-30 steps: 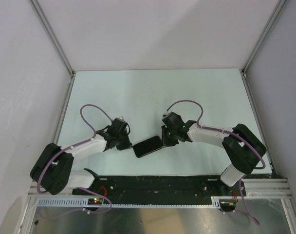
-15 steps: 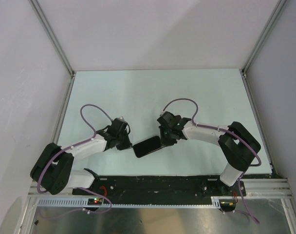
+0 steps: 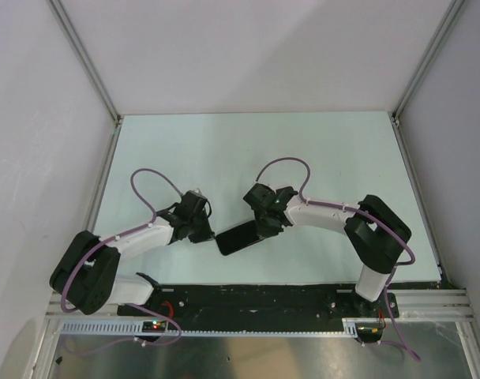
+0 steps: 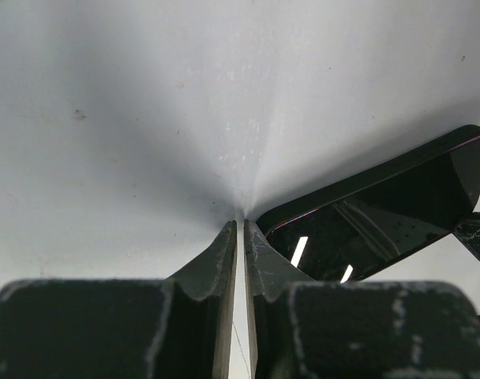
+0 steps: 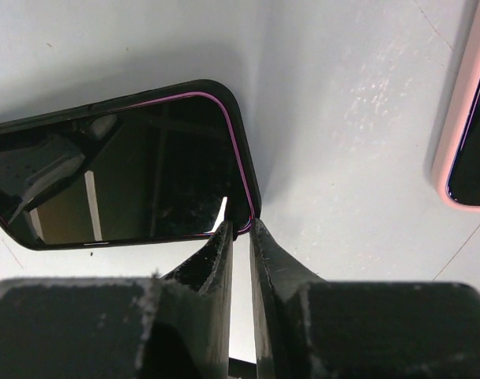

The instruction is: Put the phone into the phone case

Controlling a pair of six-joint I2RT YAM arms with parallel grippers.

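Left gripper (image 3: 211,234) low over tabletop (image 3: 224,150), left of middle, toward near edge. Fingers (image 4: 216,260) pressed almost together, only thin slit, nothing between; tips just beside phone's left end. Phone (image 3: 240,237) flat, screen up, close to near edge, about mid-width, between both grippers. Right gripper (image 3: 264,227) at phone's right end, fingers (image 5: 275,260) pressed close too, pinching its edge, tips at phone's corner. Far right, on wrist camera: pink-edged thing (image 5: 467,118), cut off, cannot tell what.
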